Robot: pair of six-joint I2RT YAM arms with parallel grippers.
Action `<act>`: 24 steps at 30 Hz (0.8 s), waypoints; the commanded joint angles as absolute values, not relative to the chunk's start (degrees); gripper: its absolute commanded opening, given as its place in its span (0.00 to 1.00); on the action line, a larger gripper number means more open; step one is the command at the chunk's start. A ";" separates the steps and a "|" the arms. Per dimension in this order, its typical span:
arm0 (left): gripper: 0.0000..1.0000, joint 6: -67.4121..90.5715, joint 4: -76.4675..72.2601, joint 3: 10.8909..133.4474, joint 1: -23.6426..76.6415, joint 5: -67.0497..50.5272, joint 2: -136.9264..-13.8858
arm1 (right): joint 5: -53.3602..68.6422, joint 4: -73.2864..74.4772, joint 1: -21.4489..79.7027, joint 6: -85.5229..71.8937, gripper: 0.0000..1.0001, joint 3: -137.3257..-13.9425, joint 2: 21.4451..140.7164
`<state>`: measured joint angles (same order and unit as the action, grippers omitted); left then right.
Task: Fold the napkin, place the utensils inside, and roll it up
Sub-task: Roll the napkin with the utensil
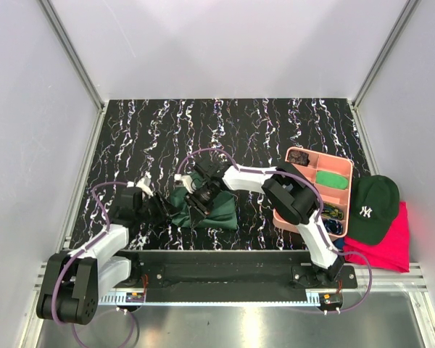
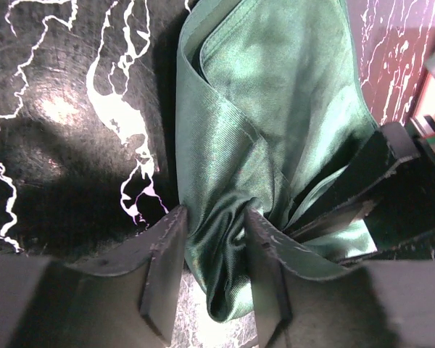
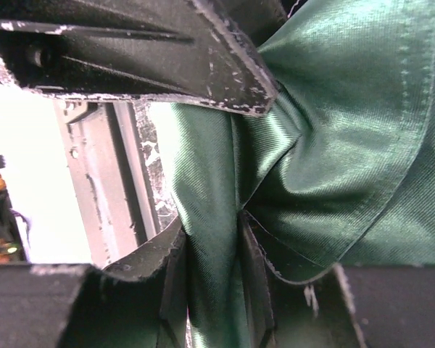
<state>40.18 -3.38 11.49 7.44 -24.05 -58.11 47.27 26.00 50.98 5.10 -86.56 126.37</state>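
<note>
Black marble-look counter [image 1: 261, 130] with white veins, plain grey walls all round. Over on the left, the left pincer [image 2: 214, 214] was clamped on a bunched-up ridge of the napkin [image 1: 221, 212]. The cloth filled the gap between its fingers, and the pinched bit was visible from the wrist cam. The napkin sat crumpled in the middle near the front edge: dark green, a slightly shiny fine weave, stitched hem, lots of soft overlapping folds. From above most of it was covered by the two wrists, so I couldn't make out its real outline. The right pincer [image 3: 210, 225] had its fingers squeezed tight on a twisted pleat just beside the left one. Further right, the pink tray [image 1: 299, 154] was partly cut off by the right arm. It had a bright green swatch [image 1: 330, 179] in one compartment, and some dark bits [image 1: 335, 213] in the near one were too small to identify. Past that sat a dark cap [image 1: 373, 206] on a pink-red cloth [image 1: 391, 245].
</note>
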 commanded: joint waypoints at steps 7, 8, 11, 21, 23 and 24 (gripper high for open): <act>0.11 39.55 -5.71 11.16 7.47 -26.98 -60.82 | 45.62 31.20 48.52 6.24 0.36 -88.50 131.75; 0.06 39.55 -5.71 11.34 7.47 -26.98 -61.52 | 44.92 31.29 48.43 6.33 0.35 -88.77 130.96; 0.00 39.29 -5.45 11.86 7.47 -27.33 -62.66 | 41.06 31.29 48.43 6.07 0.37 -89.47 128.95; 0.00 38.23 -1.41 13.71 7.47 -25.14 -63.63 | 31.39 29.72 48.43 5.62 0.62 -90.44 118.93; 0.00 38.23 -1.32 13.80 7.47 -24.96 -63.98 | 30.15 27.87 48.43 5.71 0.64 -88.43 115.51; 0.00 38.15 -1.32 13.80 7.47 -24.79 -64.16 | 29.02 26.30 48.43 5.97 0.65 -87.72 114.36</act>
